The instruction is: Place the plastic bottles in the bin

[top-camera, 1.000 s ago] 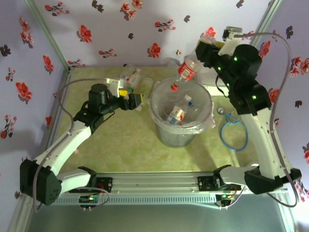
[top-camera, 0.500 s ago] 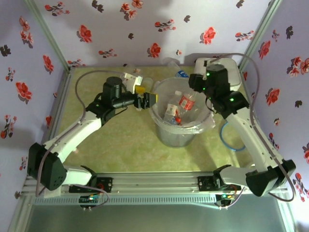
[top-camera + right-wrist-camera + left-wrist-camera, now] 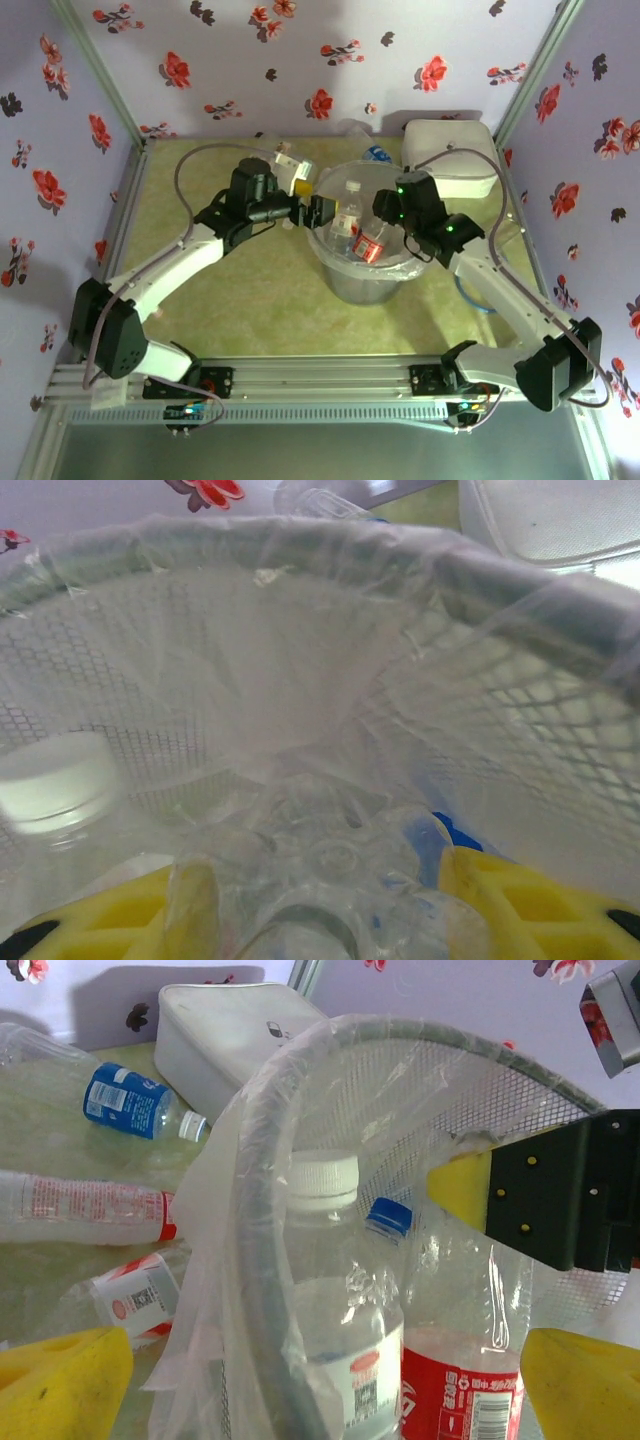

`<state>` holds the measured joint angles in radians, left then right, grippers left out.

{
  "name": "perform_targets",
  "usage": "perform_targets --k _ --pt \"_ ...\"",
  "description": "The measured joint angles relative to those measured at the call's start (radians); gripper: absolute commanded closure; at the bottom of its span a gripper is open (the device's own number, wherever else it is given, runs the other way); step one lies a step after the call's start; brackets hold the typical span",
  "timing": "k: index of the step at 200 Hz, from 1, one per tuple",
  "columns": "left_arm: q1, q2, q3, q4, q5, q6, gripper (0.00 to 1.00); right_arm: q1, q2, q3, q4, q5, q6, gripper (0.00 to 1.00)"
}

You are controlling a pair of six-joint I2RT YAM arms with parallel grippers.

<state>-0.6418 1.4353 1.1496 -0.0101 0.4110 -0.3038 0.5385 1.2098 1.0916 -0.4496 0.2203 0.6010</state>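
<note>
Starting at the right gripper point(image 3: 318, 920): the jaws are clenched on the clear base of a red-label bottle point(image 3: 371, 243). Its plastic fills the gap between the yellow pads point(image 3: 520, 900). From above, this gripper point(image 3: 383, 218) is seen over the right half of the bin point(image 3: 360, 285). The bottle is held tilted, with its base at the gripper and its body down inside the rim. From the left wrist, the same bottle point(image 3: 450, 1395) is seen hanging under the right gripper point(image 3: 550, 1190).

Left gripper point(image 3: 320, 1400): the jaws are spread wide and nothing is grasped. From above, it point(image 3: 320, 210) is seen at the bin's left rim, pointed inward. Its wrist view has the grey rim point(image 3: 250, 1210) framed between the yellow pads point(image 3: 60, 1380).

Bin contents:
- A white-cap bottle point(image 3: 340, 1290) is stood upright against the near wall, also seen from above point(image 3: 347, 222) and in the right wrist view point(image 3: 55, 780).
- A blue-cap bottle point(image 3: 388, 1217) is seen just behind it.
- The mesh wall is lined with a clear bag point(image 3: 200, 1360), which is draped over the rim point(image 3: 560, 610).

Outside the bin, on the green table point(image 3: 250, 290):
- A blue-label bottle point(image 3: 130, 1100) is laid on its side, just beside the white box point(image 3: 230, 1040).
- A long bottle with red print point(image 3: 80, 1210) is laid nearer the left gripper.
- A crumpled bottle point(image 3: 140, 1300) lies closest to the pad.
- More clear bottles point(image 3: 288, 160) are seen behind the left arm.
- The box point(image 3: 450, 150) is set at the far right, behind the bin.
</note>
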Motion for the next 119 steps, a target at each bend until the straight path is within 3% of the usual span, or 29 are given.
perform_targets --k 26,60,95,119 --pt "-0.005 0.006 0.002 0.010 -0.007 0.000 0.00 0.014 -0.009 0.002 0.016 -0.006 0.022 0.19" --pt "-0.005 0.005 0.002 0.022 -0.011 0.000 0.00 0.012 -0.035 0.105 -0.048 0.024 -0.018 0.15" --pt "-0.005 0.005 0.000 0.010 -0.018 0.002 0.00 -0.030 -0.100 0.198 -0.057 0.096 -0.076 0.24" --pt "-0.005 0.005 -0.002 0.006 -0.025 0.004 0.00 -0.039 -0.102 0.209 -0.057 0.097 -0.092 0.48"
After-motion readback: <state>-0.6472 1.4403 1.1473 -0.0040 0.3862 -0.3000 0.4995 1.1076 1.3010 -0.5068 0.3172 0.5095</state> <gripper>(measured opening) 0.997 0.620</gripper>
